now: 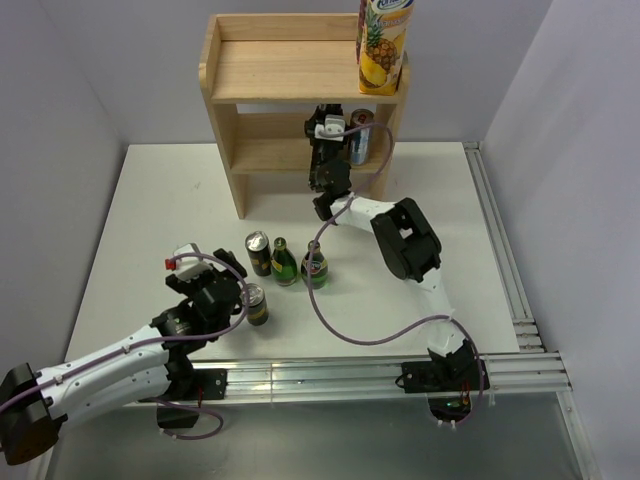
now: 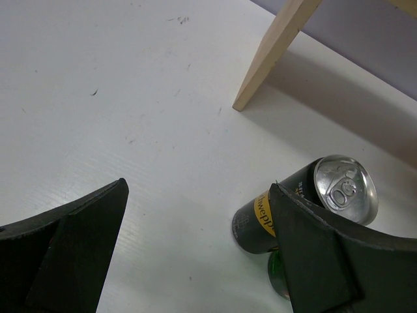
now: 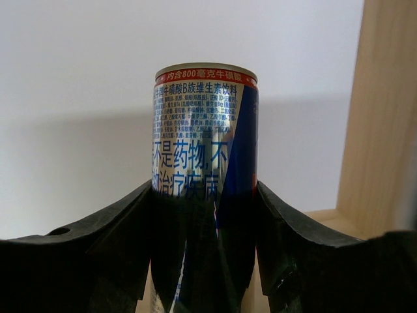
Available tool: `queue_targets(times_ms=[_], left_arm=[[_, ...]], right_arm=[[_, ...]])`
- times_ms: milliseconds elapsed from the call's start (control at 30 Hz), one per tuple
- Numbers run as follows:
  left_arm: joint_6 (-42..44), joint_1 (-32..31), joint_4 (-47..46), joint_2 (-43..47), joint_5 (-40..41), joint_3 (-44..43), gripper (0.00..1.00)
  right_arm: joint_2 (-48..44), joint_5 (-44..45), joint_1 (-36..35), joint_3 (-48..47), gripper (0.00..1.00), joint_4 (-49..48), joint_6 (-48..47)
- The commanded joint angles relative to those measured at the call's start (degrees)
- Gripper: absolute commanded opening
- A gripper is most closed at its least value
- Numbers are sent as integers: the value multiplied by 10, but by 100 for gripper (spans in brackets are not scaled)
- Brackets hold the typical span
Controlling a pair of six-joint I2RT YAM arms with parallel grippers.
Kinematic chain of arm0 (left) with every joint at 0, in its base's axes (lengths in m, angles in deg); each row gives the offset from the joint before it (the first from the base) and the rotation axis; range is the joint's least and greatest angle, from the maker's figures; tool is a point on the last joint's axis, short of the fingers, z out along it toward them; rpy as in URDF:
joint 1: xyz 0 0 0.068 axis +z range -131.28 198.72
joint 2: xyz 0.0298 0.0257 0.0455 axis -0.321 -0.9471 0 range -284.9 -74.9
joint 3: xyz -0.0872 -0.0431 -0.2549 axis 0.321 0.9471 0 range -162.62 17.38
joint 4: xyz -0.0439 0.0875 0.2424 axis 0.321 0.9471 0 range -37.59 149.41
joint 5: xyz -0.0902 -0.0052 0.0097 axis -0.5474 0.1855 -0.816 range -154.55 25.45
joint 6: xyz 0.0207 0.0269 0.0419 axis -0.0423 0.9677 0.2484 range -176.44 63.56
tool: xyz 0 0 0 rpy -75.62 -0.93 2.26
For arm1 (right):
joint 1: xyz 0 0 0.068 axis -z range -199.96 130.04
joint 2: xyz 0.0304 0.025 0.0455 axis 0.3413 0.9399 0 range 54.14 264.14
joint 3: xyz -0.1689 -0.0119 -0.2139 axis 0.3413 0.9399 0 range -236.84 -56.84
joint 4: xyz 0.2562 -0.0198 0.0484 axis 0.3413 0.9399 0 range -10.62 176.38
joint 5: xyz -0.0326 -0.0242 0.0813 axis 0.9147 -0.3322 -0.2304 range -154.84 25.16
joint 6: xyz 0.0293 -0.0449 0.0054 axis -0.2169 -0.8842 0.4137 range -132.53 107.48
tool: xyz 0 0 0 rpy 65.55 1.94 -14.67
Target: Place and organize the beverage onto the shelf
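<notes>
Pinching: right gripper (image 3: 205, 195) clamps a blue-silver can (image 3: 205, 130) between its jaws — print legible in the wrist view only.
Shelf (image 1: 280, 70): lower tier seemingly under those jaws, side panel right of them.
Left gripper (image 2: 199, 195): jaws spread — black can (image 2: 326, 195) just outside one finger.

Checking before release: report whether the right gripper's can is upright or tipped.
Upright: the can stands vertical in the right gripper, its top rim level.

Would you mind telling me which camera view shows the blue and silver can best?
The right wrist view: the blue and silver can stands upright and large, gripped by the right gripper, label legible. Top external shows it small, beside that gripper at the lower tier of the shelf. Left wrist misses it.
</notes>
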Motion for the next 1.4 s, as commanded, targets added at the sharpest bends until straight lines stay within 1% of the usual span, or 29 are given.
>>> queue_targets(times_ms=[0, 100, 200, 300, 433, 533, 667, 900, 933, 1000, 1133, 1167, 1267, 1300, 1333, 1367], left_arm=[[-11, -6, 9, -5, 21, -25, 97], [-17, -11, 13, -3, 27, -25, 97], [-19, -13, 18, 2, 31, -25, 97], [-25, -14, 27, 8, 35, -25, 97], [-29, -16, 32, 16, 37, -24, 97], [-27, -17, 30, 20, 35, -22, 98], [-28, -18, 31, 18, 35, -23, 98], [-24, -19, 26, 12, 38, -24, 98], [-24, -19, 25, 11, 38, -24, 98], [-26, -19, 28, 9, 39, -26, 98], [-29, -20, 32, 10, 39, -26, 98], [-28, -19, 32, 12, 39, -26, 98], [-30, -20, 34, 13, 40, -26, 98], [-30, -20, 34, 13, 41, -26, 98], [-31, -20, 35, 13, 42, -27, 98], [-32, -20, 37, 14, 42, -26, 98]], right_arm=[[-32, 21, 0, 103, 0, 12, 14], [-83, 30, -12, 176, 0, 12, 26], [-110, 40, -25, 223, 0, 29, 33], [-118, 47, -40, 247, 0, 35, 35], [-108, 56, -54, 236, 0, 79, 37], [-95, 69, -63, 229, 0, 67, 20], [-96, 74, -65, 216, 0, 96, 27], [-127, 68, -70, 216, 0, 202, 70], [-131, 58, -70, 216, 0, 234, 76], [-143, 51, -70, 222, 0, 254, 89], [-159, 51, -71, 243, 0, 262, 102], [-164, 52, -73, 248, 1, 265, 103], [-169, 51, -78, 256, 17, 267, 98], [-169, 51, -80, 256, 20, 267, 96], [-170, 53, -82, 257, 24, 267, 96], [-171, 55, -83, 259, 24, 267, 96]])
